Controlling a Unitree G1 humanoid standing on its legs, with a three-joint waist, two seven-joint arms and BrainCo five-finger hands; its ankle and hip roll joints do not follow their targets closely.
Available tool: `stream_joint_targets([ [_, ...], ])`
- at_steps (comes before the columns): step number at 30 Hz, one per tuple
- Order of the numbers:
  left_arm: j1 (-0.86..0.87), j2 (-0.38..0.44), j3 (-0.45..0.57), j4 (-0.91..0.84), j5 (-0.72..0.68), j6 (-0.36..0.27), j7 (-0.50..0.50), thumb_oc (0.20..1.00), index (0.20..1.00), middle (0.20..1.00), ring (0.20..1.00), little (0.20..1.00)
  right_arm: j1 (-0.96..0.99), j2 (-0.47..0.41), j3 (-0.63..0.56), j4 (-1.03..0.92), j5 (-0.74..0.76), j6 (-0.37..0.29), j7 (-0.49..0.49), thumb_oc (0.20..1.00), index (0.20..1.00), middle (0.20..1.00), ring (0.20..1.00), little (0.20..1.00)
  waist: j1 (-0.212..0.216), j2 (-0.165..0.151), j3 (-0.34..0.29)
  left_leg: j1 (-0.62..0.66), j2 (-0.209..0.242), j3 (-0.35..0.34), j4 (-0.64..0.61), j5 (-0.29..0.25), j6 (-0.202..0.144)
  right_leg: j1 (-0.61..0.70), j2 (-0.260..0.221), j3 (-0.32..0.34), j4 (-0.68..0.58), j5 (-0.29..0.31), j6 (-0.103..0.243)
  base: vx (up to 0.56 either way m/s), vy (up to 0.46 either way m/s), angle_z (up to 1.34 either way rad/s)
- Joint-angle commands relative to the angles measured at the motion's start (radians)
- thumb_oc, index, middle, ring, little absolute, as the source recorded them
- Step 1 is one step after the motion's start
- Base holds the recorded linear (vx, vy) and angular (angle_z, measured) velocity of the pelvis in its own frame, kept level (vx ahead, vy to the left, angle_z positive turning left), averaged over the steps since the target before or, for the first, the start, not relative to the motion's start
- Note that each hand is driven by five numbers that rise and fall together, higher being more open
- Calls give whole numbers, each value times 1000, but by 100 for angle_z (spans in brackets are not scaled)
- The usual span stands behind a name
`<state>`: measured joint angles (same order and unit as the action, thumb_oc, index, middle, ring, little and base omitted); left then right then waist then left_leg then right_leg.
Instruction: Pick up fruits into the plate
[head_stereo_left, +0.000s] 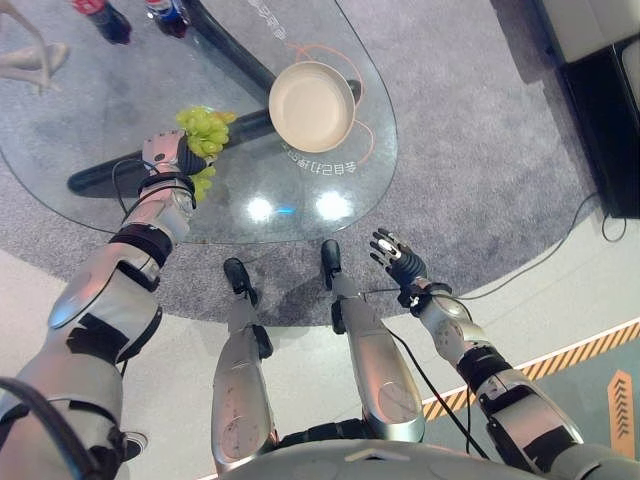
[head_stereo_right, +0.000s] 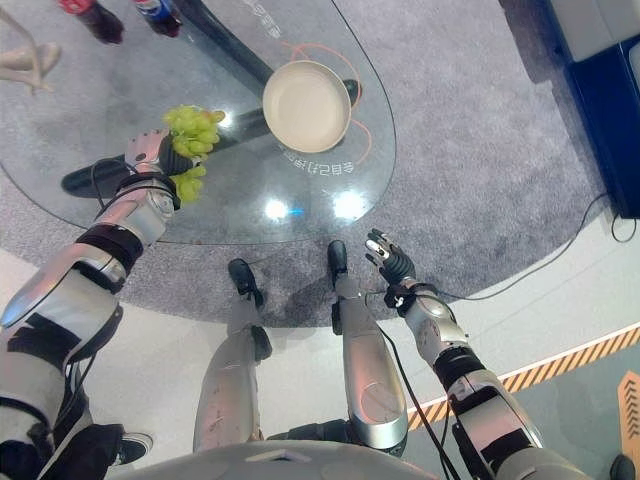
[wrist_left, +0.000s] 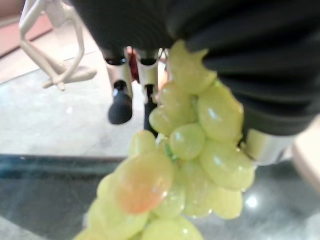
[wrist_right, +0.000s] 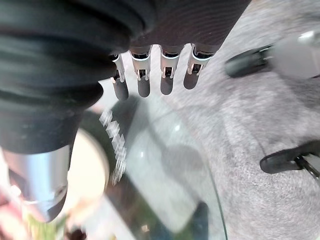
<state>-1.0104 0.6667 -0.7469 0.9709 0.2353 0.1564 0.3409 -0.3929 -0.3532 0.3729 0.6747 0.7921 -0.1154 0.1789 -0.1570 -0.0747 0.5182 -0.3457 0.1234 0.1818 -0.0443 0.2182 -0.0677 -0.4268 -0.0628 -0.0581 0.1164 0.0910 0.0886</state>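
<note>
Left eye view: the left robot hand (head_stereo_left: 165, 153) is at the grapes (head_stereo_left: 203, 131) held up above the glass surface (head_stereo_left: 90, 120), just beside the plate (head_stereo_left: 311, 106) to its left. The left wrist view shows the bunch pressed up against the palm, the thumb curled against its side and two fingers (wrist_left: 120, 100) reaching past it, so I judge the robot hand closed round the grapes, with the bunch lifted clear of the surface. The grapes look soft and easily bruised, light as a whole, but loose: single berries could tear off or slip if squeezed or swung. A cradling hold under the mass of the bunch, or near its stem end, seems safer than a pinch on one berry; one berry near the camera shows an orange blush. The plate is cream, round, shallow and holds nothing, so no fruit is in it yet. Two bottles (head_stereo_left: 105, 20) stand at the far edge of the surface. The right robot hand (head_stereo_left: 398, 258) is held high over the carpet, well apart from the surface, fingers straight and relaxed, holding nothing
</note>
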Motion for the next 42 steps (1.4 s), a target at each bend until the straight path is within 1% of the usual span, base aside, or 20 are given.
stream_joint_targets([
  [1,35,90,100,-113,56,-39,-70,200,200,200,200,200,-12,-117,-40,-117,-68,7,2,1000,1000,1000,1000,1000,26,60,-12,57,-52,-44,55,-124,-25,64,39,-57,25,-52,-16,112,31,18],
  [2,59,119,104,-173,59,-32,-96,200,200,200,200,200,-12,-137,-49,-146,-80,18,4,1000,1000,1000,1000,1000,32,64,-25,72,-54,-44,52,-128,-25,81,34,-64,19,-52,-13,134,24,20],
  [3,72,142,109,-211,64,-41,-130,200,200,200,200,200,-11,-152,-53,-169,-94,18,6,1000,1000,1000,1000,1000,36,65,-35,84,-56,-45,47,-129,-24,95,31,-67,13,-53,-11,82,10,13],
  [4,78,153,112,-228,67,-41,-144,200,200,200,200,200,-9,-159,-56,-176,-93,21,6,1000,1000,1000,1000,1000,38,66,-39,90,-56,-44,45,-130,-24,102,30,-69,11,-54,-11,83,19,18],
  [5,105,191,120,-295,85,-48,-175,200,200,200,200,200,-5,-183,-68,-208,-127,16,18,1000,1000,1000,1000,1000,46,70,-57,110,-58,-43,35,-131,-24,126,26,-77,0,-55,-8,78,31,15],
  [6,113,208,124,-314,101,-70,-197,200,200,200,200,200,-8,-194,-70,-223,-147,12,26,1000,1000,1000,1000,1000,49,73,-66,121,-60,-44,30,-131,-23,139,24,-80,-5,-56,-8,106,39,10],
  [8,130,255,126,-372,111,-89,-235,200,200,200,200,200,-9,-225,-83,-251,-159,19,50,1000,1000,1000,1000,1000,56,77,-80,154,-60,-44,17,-136,-24,176,19,-87,-12,-66,-6,102,32,6],
  [9,143,275,132,-393,118,-112,-255,200,200,200,200,200,-9,-237,-91,-266,-168,27,60,1000,1000,1000,1000,1000,60,80,-96,162,-61,-45,11,-133,-24,188,18,-89,-20,-62,-5,108,38,9],
  [12,188,345,150,-493,163,-148,-319,200,200,200,200,200,5,-275,-115,-319,-205,33,107,1000,1000,1000,1000,1000,70,86,-133,207,-63,-43,-10,-135,-25,244,9,-98,-45,-66,0,130,42,13],
  [13,201,373,160,-532,183,-168,-353,200,200,200,200,200,10,-293,-121,-342,-230,36,132,1000,1000,1000,1000,1000,74,85,-150,227,-63,-41,-17,-136,-24,269,4,-102,-56,-67,2,131,22,8],
  [17,229,434,182,-642,265,-226,-455,200,200,200,200,200,14,-348,-132,-414,-260,54,181,1000,1000,1000,1000,1000,86,80,-205,272,-67,-46,-23,-143,-21,329,-6,-110,-81,-65,6,138,7,9],
  [20,252,480,192,-725,318,-295,-552,200,200,200,200,200,13,-386,-138,-459,-274,86,230,1000,1000,1000,1000,1000,96,79,-251,308,-72,-49,-24,-154,-17,374,-16,-118,-100,-62,11,160,22,7],
  [21,252,499,184,-757,338,-346,-600,200,200,200,200,200,2,-413,-134,-479,-278,106,263,1000,1000,1000,1000,1000,101,78,-277,326,-75,-53,-25,-159,-14,396,-22,-124,-110,-60,12,159,34,4],
  [24,213,531,148,-838,332,-414,-679,200,200,200,200,200,-31,-461,-116,-501,-234,170,332,1000,1000,1000,1000,1000,114,75,-327,363,-80,-59,-25,-170,-11,443,-35,-143,-128,-56,18,191,27,8],
  [25,184,546,118,-878,311,-443,-708,200,200,200,200,200,-49,-483,-101,-509,-190,218,371,1000,1000,1000,1000,1000,121,72,-361,387,-83,-61,-26,-177,-8,469,-38,-153,-138,-53,20,205,18,19],
  [28,125,546,58,-912,284,-502,-723,200,200,200,200,200,-78,-489,-74,-502,-111,299,449,1000,1000,1000,1000,1000,132,67,-401,422,-88,-67,-27,-191,-3,512,-42,-167,-156,-52,23,162,12,16],
  [30,86,540,20,-941,254,-532,-731,200,200,200,200,200,-88,-478,-54,-497,-80,350,488,1000,1000,1000,1000,1000,141,66,-425,445,-92,-75,-31,-200,-1,539,-43,-178,-165,-54,26,145,10,8],
  [32,53,531,-13,-967,211,-550,-732,200,200,200,200,200,-94,-472,-35,-494,-58,384,521,1000,1000,1000,1000,1000,145,66,-441,462,-94,-81,-32,-208,0,559,-45,-187,-171,-56,28,115,11,17],
  [40,20,452,-57,-1035,143,-631,-736,200,200,200,200,200,-96,-413,35,-485,-54,466,573,1000,1000,1000,1000,1000,154,65,-475,505,-98,-91,-36,-225,3,609,-44,-198,-187,-61,30,74,5,9],
  [42,15,437,-62,-1057,139,-640,-738,200,200,200,200,200,-100,-396,53,-480,-40,479,576,1000,1000,1000,1000,1000,156,66,-475,510,-98,-91,-37,-228,4,614,-44,-200,-189,-63,30,30,-4,8],
])
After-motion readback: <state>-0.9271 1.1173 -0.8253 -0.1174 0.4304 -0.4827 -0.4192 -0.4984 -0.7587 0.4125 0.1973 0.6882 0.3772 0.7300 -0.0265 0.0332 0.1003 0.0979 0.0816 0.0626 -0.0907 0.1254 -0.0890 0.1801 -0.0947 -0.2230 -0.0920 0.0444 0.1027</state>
